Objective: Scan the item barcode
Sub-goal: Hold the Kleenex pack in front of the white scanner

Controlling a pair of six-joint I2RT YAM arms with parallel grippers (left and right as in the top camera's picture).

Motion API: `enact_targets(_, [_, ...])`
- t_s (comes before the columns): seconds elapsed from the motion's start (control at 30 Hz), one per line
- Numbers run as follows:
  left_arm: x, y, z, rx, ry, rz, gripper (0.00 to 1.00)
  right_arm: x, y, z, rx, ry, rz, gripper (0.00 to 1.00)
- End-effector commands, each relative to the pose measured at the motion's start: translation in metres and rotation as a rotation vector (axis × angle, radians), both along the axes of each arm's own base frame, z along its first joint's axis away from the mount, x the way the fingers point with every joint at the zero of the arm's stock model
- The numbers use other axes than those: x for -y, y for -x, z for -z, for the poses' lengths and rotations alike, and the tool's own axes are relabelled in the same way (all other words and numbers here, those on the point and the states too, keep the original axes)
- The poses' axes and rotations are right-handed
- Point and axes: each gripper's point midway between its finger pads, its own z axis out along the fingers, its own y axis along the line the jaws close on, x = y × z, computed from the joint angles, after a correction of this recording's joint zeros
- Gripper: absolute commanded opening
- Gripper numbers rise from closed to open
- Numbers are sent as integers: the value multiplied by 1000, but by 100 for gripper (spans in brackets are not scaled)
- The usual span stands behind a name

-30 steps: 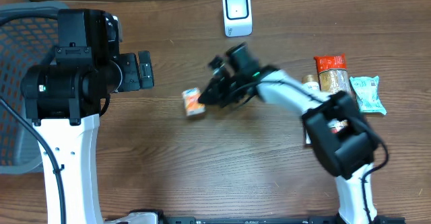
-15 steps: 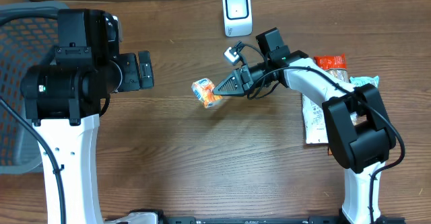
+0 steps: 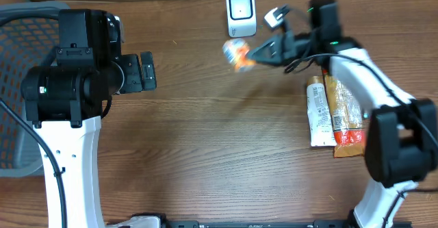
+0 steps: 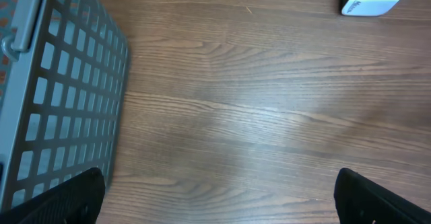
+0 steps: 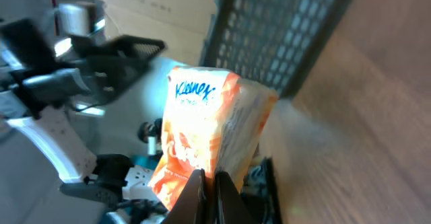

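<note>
scanner [image 3: 241, 13]: 1 | tissue pack [image 3: 236, 53]: 1 | basket [image 3: 17, 40]: 1 | white packet [image 3: 318, 115]: 1 | orange packet [image 3: 345, 118]: 1

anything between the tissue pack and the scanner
Nothing visible. The right gripper is shut on the tissue pack, holding it close to the scanner in the overhead view, with only bare table showing between them.

You're at a mock shop checkout on a wooden table [image 3: 205, 153]: a white barcode scanner [image 3: 241, 13] at the back, a grey mesh basket [image 3: 12, 64] far to its left and packaged goods [image 3: 318, 118] to its right.
</note>
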Motion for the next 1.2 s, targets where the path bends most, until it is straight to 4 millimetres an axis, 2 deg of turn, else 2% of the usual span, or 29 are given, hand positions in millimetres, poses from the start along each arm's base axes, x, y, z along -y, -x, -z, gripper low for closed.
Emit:
enact_targets(0.0, [-3,-1,-1,6,-2,-13,100,25,4,-52,21,-18,27,4])
enact_targets(0.17, [-3,-1,-1,6,-2,-13,100,41,-4,-69,51,-19,66,4])
enact_targets(0.4, [-3,-1,-1,6,-2,-13,100,41,-5,-83,96,-22,67,4])
enact_targets(0.53, [-3,-1,-1,6,-2,-13,100,40,-7,-91,194,-34,76,4])
enact_targets(0.7, [-3,-1,-1,6,-2,-13,100,39,-22,-89,250,-39,162,4])
enact_targets(0.8, [-3,-1,-1,6,-2,-13,100,38,-39,-75,230,-9,258,4])
enact_targets(0.9, [-3,-1,-1,6,-2,-13,100,38,-57,-46,177,83,375,4])
enact_targets(1.03, [-3,-1,-1,6,-2,-13,100,41,-73,8,142,311,531,4])
enact_targets(1.1, [-3,-1,-1,5,-2,-13,100,44,-79,25,152,422,590,4])
enact_targets(1.17, [-3,-1,-1,6,-2,-13,100,48,-87,32,184,540,656,4])
